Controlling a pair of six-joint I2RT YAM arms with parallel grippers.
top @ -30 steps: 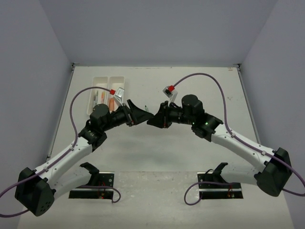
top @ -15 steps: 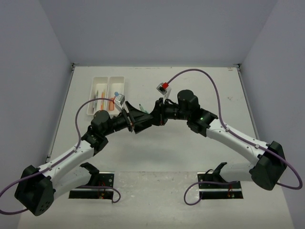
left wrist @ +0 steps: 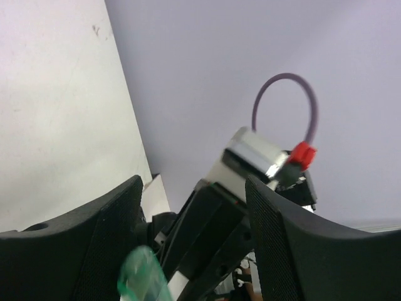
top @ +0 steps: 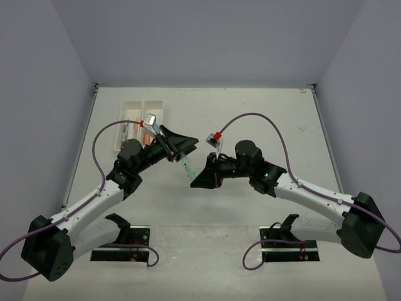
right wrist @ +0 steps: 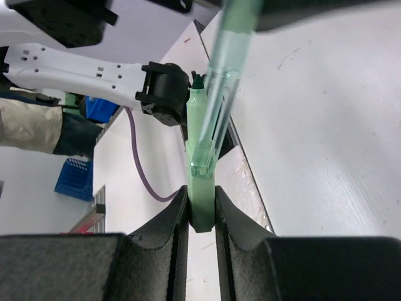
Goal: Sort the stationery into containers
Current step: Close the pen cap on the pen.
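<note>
Right hand [top: 194,181] is pulling back, clamping the green pen [top: 188,168]; left hand [top: 183,149], fingers apart, should be closing squarely before any release

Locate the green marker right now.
Top view, table centre: green marker clamped in the right gripper, its other end reaching between the left gripper's fingers.

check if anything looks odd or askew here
Yes: a green marker is clamped in the right gripper over mid-table, not in the white trays. A translucent green piece lies tilted against it, its other end between the fingers of the open left gripper.
</note>
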